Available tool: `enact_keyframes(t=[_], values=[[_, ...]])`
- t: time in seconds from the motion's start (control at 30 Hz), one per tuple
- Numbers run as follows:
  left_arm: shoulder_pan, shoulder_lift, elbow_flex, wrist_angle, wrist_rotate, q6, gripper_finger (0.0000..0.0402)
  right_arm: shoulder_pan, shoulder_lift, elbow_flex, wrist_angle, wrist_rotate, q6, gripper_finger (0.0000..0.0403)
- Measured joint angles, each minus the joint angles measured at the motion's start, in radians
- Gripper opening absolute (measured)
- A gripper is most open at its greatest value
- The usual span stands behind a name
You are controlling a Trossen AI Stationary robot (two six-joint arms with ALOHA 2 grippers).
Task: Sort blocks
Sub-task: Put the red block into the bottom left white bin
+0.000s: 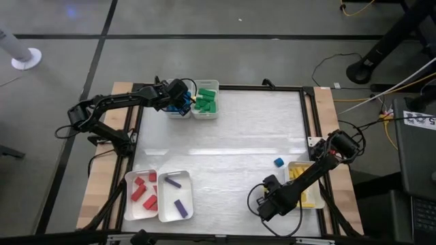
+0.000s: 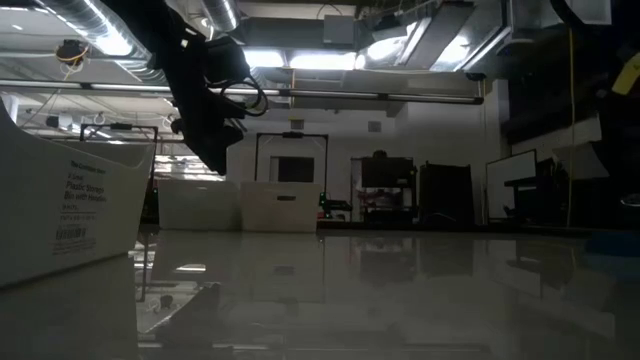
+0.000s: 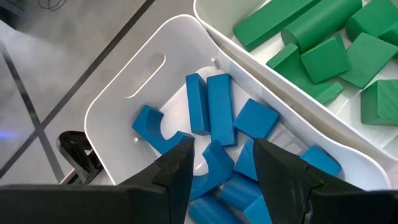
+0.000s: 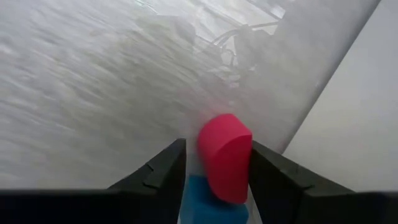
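Observation:
My left gripper hangs open over the white tray of blue blocks at the table's far left, with nothing between its fingers. A tray of green blocks stands beside it. My right gripper points down near the table's near right, beside the yellow-block tray. It is open, its fingers on either side of a red half-round block, with a gap showing at one finger. Something blue shows just under the red block. A lone blue block rests on the table.
At the near left stand a tray of red blocks and a tray of purple blocks. A white tray wall rises close beside my right gripper. The table's middle holds nothing.

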Motion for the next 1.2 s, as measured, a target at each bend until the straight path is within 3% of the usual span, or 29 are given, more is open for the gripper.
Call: enact_keyframes(t=[0.3,0.5,0.67,0.8,0.97,1.07,1.2], values=[[-0.005,-0.01,0.003,-0.007,0.001,0.011,0.0155,0.0,0.001,0.0,0.006,0.009,0.005,0.0087],[-0.053,-0.09,0.035,-0.086,0.002,0.007,0.0155,-0.013,0.001,0.0,0.007,0.099,-0.02,0.0086],[-0.139,-0.239,0.05,-0.23,0.003,-0.038,0.0155,-0.065,0.007,0.028,0.01,0.225,-0.118,0.0099],[-0.227,-0.374,0.05,-0.344,0.066,-0.152,0.0155,-0.127,0.007,0.077,0.011,0.347,-0.297,0.009],[-0.357,-0.509,0.05,-0.43,0.234,-0.323,0.0155,-0.231,0.006,0.137,0.078,0.491,-0.609,0.0092],[-0.446,-0.572,0.05,-0.459,0.313,-0.425,0.0155,-0.294,0.006,0.173,0.192,0.532,-0.849,0.01],[-0.575,-0.648,0.05,-0.507,0.329,-0.606,0.0155,-0.37,0.005,0.198,0.476,0.516,-1.206,0.0096]])
